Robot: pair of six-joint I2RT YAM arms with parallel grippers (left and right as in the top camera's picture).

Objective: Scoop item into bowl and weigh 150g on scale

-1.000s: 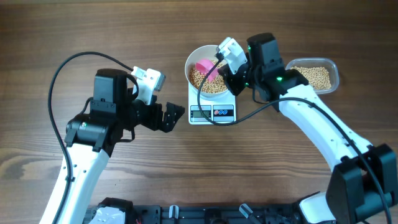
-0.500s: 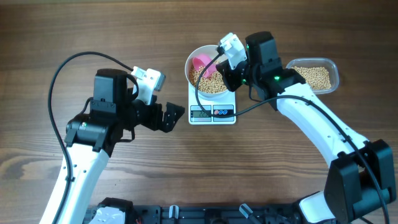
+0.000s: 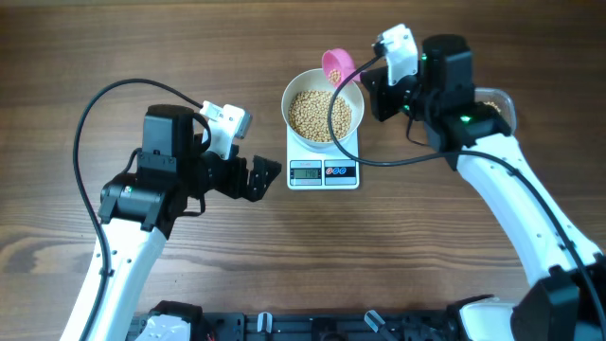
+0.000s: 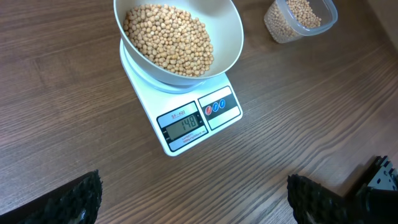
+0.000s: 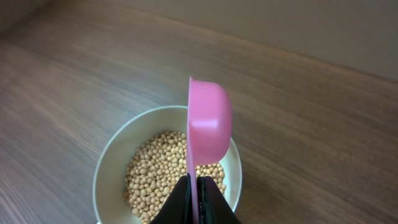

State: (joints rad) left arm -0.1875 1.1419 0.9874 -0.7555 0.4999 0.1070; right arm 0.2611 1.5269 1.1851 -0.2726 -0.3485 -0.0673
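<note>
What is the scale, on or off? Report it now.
On. The scale has dark digits showing on its grey display in the left wrist view, with the white bowl of beans standing on it.

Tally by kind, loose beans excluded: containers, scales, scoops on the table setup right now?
Containers: 2, the white bowl and the clear tub
Scales: 1, the scale under the bowl
Scoops: 1, the pink scoop
Total: 4
</note>
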